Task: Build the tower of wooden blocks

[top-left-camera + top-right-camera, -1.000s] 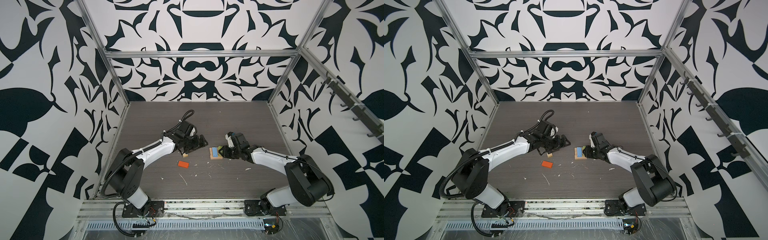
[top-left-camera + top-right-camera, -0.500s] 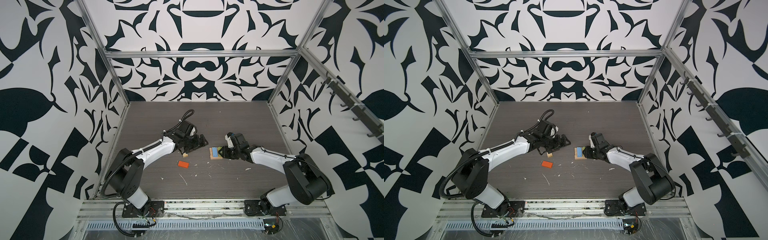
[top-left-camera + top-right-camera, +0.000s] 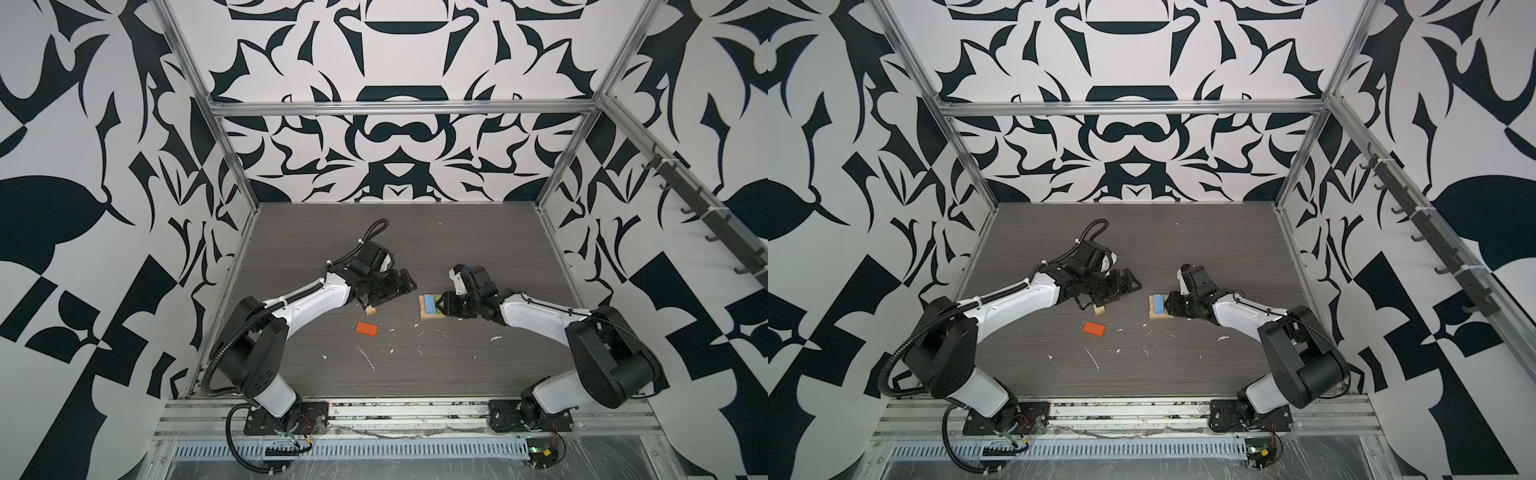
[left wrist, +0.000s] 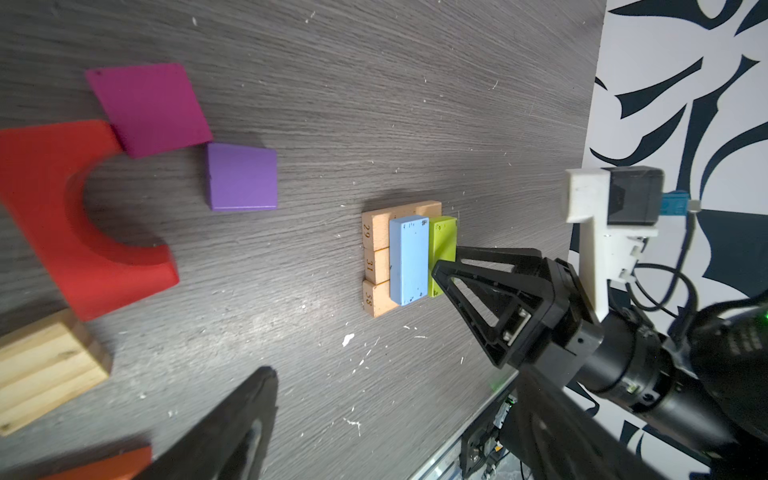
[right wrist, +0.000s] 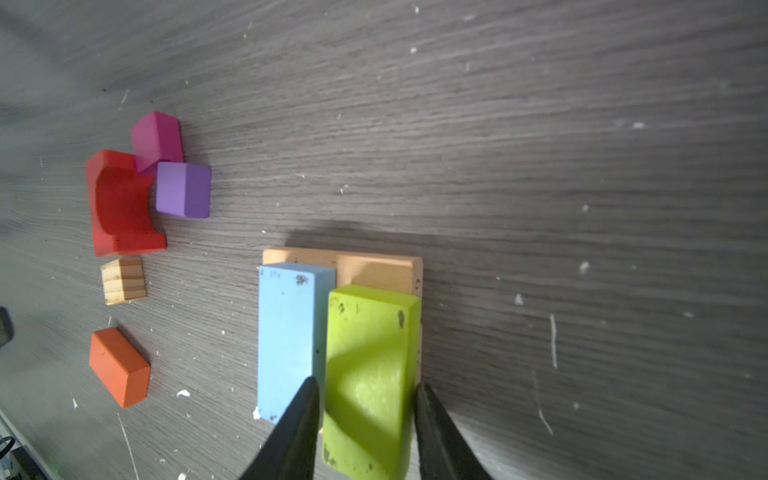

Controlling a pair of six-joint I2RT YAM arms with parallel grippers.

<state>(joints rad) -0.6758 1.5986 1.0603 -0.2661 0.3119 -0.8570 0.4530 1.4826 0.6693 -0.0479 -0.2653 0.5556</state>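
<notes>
Settling the lime block (image 5: 370, 340) on the tan planks (image 5: 374, 270) beside the blue block (image 5: 286, 332) looks just finished. Neither arm has shifted over the last second, so the tower's second layer seems filled. The right gripper (image 5: 365, 390) brackets the lime block with its jaws close against the sides; I cannot tell whether it still pinches. The stack stands right of centre on the table (image 3: 457, 365). The left gripper (image 3: 401, 286) hangs to its left, jaws wide and empty. I count three planks, one blue and one lime. Loose at left are one red arch (image 5: 120, 208), one magenta block (image 5: 156, 137), one purple block (image 5: 183, 189), one tan cube (image 5: 123, 280) and one orange block (image 5: 118, 365).
</notes>
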